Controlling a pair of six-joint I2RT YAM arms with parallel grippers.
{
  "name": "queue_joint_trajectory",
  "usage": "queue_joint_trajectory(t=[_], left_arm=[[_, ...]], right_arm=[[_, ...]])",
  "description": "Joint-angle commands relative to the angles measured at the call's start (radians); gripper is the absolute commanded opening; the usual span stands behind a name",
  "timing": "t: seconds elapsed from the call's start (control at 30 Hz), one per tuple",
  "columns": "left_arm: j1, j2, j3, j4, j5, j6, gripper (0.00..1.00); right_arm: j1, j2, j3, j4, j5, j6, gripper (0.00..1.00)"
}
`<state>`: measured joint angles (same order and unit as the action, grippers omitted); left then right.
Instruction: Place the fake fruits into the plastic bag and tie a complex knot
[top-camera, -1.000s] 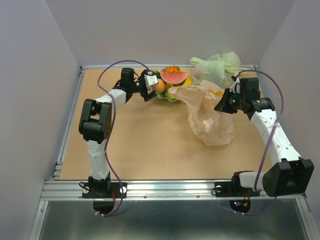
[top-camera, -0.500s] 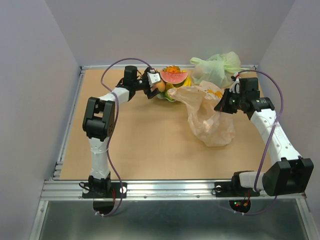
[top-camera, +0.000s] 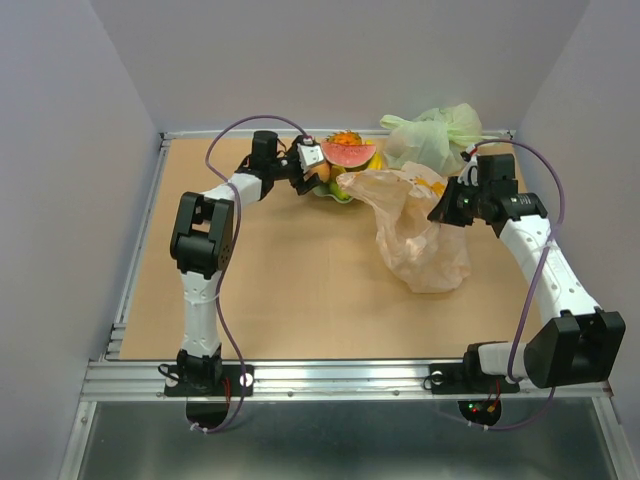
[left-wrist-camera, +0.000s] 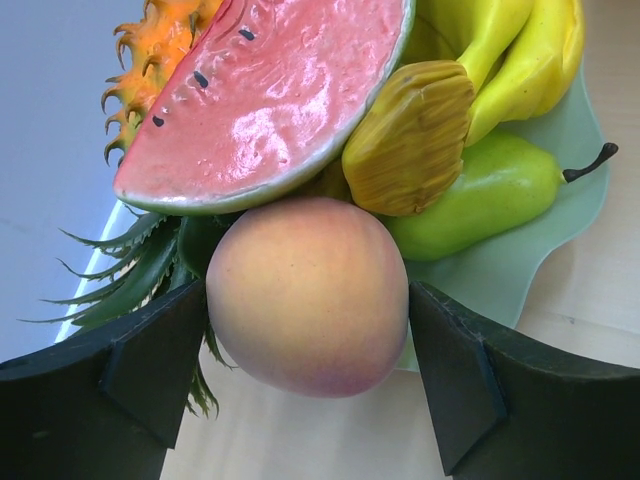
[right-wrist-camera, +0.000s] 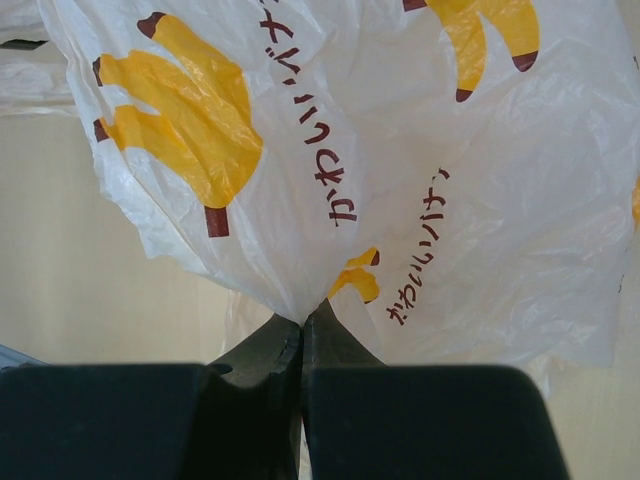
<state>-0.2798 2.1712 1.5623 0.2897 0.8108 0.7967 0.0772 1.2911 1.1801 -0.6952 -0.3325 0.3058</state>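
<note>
The fake fruits lie piled in a pale green bowl (top-camera: 338, 193) at the back of the table: watermelon slice (left-wrist-camera: 270, 90), bananas (left-wrist-camera: 515, 50), a green pear-like fruit (left-wrist-camera: 480, 195), a spiky orange fruit (left-wrist-camera: 160, 40) and a peach (left-wrist-camera: 300, 250) at the left rim. My left gripper (left-wrist-camera: 308, 300) is open astride the peach, its pads close against both sides; the peach still rests with the others. The plastic bag (top-camera: 420, 235) with banana prints stands right of the bowl. My right gripper (right-wrist-camera: 302, 322) is shut on a pinch of its film.
A pale green knotted bag (top-camera: 435, 135) sits at the back right behind the printed bag. Grey walls (top-camera: 120, 90) close in the table on three sides. A metal rail (top-camera: 330, 375) runs along the near edge.
My left gripper has slid right along the back toward the bowl, taking the peach between its fingers, and the jaws have narrowed slightly. The right arm and bag have not moved.
</note>
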Motion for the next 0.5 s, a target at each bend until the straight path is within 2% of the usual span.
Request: queue_joint_trajectory(t=[0.0,0.2,0.47], left_arm=[[-0.005,-0.016,0.045,-0.017,0.018,0.012,0.84],[-0.002,-0.059,0.009,-0.037,0.024,0.042,0.65],[0.007,-0.106,-0.007,-0.058,0.007,0.033,0.58]], right_arm=[[-0.010,-0.004,0.075,0.040,0.009,-0.013,0.00],[-0.011,-0.010,0.070,0.040,0.013,-0.017,0.00],[-0.010,-0.022,0.076,0.040,0.015,-0.013,0.01]])
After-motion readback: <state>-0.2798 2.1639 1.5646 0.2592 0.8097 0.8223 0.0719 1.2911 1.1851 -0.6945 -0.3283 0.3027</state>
